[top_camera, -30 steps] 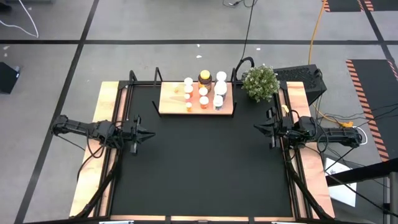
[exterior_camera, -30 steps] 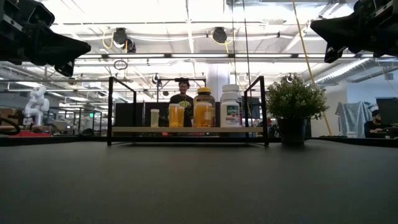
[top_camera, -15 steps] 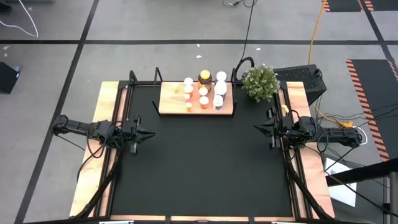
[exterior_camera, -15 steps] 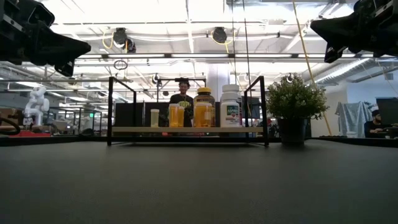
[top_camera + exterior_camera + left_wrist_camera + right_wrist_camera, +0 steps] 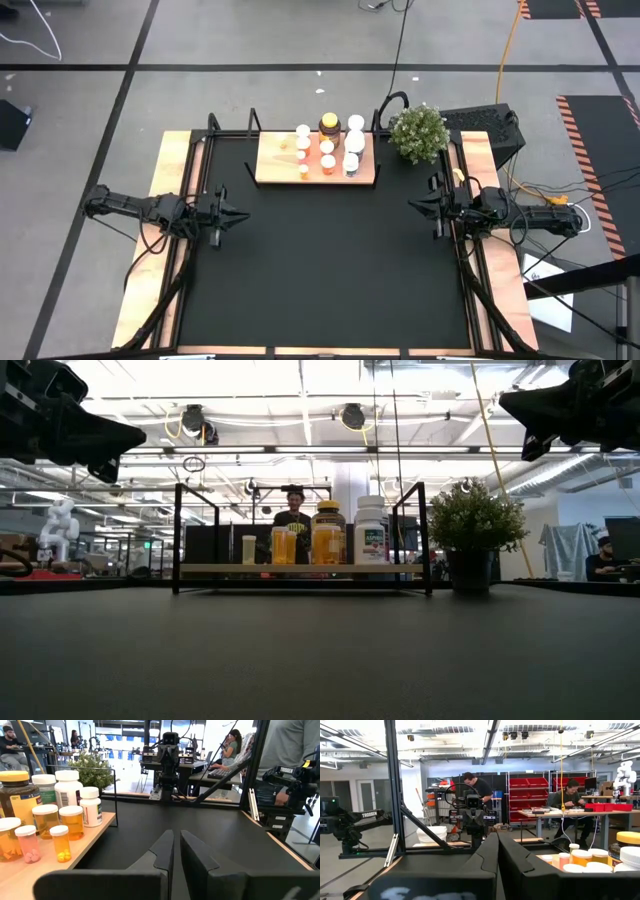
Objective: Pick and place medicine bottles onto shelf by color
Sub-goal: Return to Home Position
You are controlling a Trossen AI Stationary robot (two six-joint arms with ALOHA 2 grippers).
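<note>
We see the medicine bottles [image 5: 328, 146] all standing on the shelf [image 5: 272, 172], which sits at the far edge of the black mat [image 5: 320, 280], about mid-width, with a potted plant [image 5: 418, 133] just to its right. Neither gripper is close to them. The left gripper [image 5: 243, 215] hangs at the mat's left edge and the right gripper [image 5: 411, 206] at its right edge. Both are nearer than the shelf and well apart from it, with their tips pointing at each other across the mat. In each wrist view the arm's own fingers are pressed together with nothing between them.

From above we can only count white caps in short rows, plus the yellow-lidded jar [image 5: 329, 124] at the far side. The low view adds that both arms are held high above the mat, and it shows the bottles side on, with the jar and a white bottle standing tallest. A person [image 5: 293, 512] is in the room behind the shelf. The left wrist view alone shows pills inside the amber bottles, and the right arm facing it across the mat
</note>
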